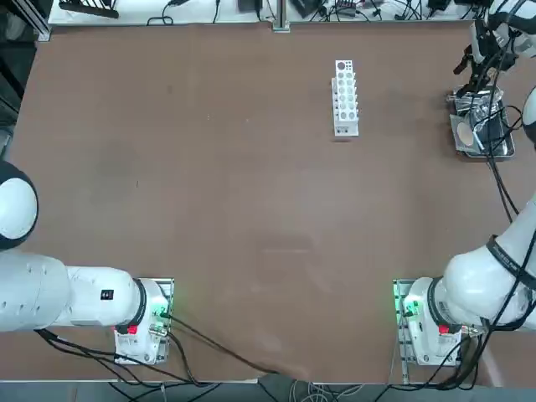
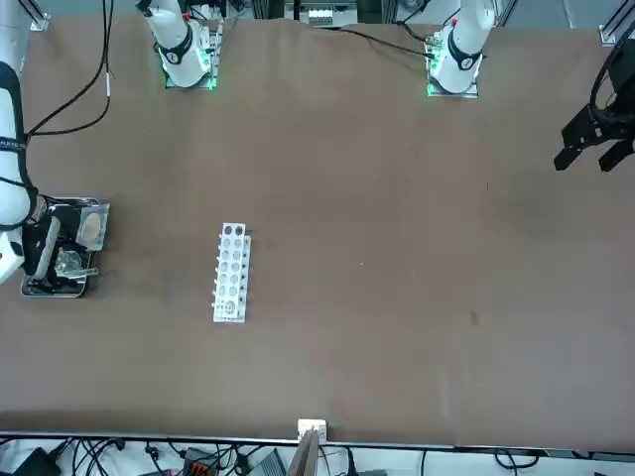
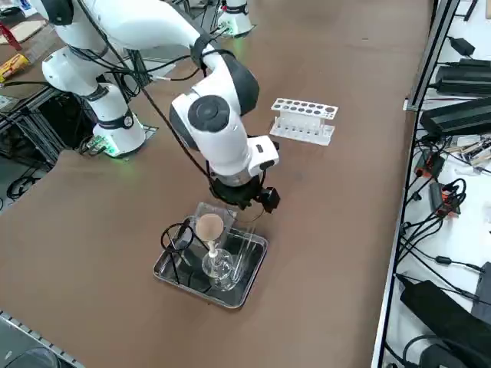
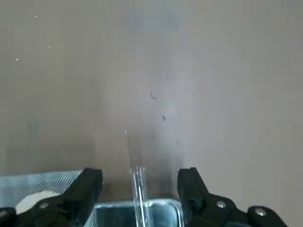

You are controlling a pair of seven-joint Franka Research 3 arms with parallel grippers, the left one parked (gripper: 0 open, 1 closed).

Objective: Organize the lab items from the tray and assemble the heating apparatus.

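I have the right gripper [image 4: 139, 182] spread wide and empty, hanging over the tray [image 3: 249, 280] near the table's [image 1: 251, 209] far right corner, about two o'clock in my overhead view. Inside lie the glass burner [image 3: 217, 264], the wire tripod [image 3: 178, 244] and the mesh [image 3: 209, 227], packed close together. My worry: descending here, a finger could strike the burner, tip it, or snag the tripod.

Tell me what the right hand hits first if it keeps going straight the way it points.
Probably the thin clear glass rod standing between its open fingers, at the tray rim. The right hand sits over the tray's edge; depth is unclear, so the rim itself could come first.
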